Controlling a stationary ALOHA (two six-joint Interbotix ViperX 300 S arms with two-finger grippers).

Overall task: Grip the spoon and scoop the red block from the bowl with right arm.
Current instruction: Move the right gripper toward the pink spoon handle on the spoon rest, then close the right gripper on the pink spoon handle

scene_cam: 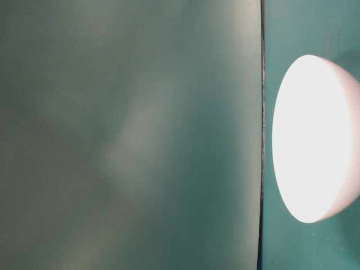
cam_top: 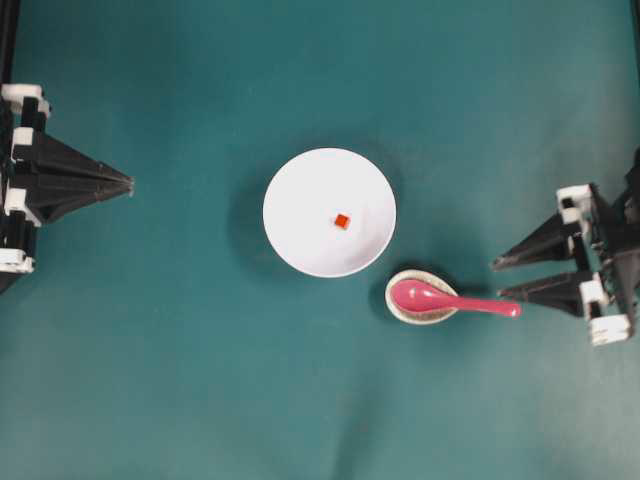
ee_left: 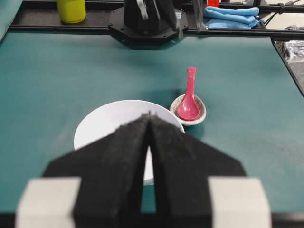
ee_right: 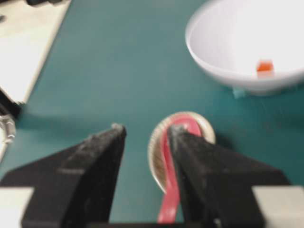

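it looked like a robotics lab bench: a teal mat (cam_top: 150, 380) framed by black rails (ee_left: 61, 28), with arm bases bolted on.

Teal table (cam_top: 150, 380) carries white bowl (cam_top: 300, 235) beside small dish (cam_top: 400, 312)

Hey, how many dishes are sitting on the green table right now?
2. A large round white bowl sits mid-table holding a tiny red block; a small speckled oval dish beside it cradles the pink spoon. Nothing seems hidden.
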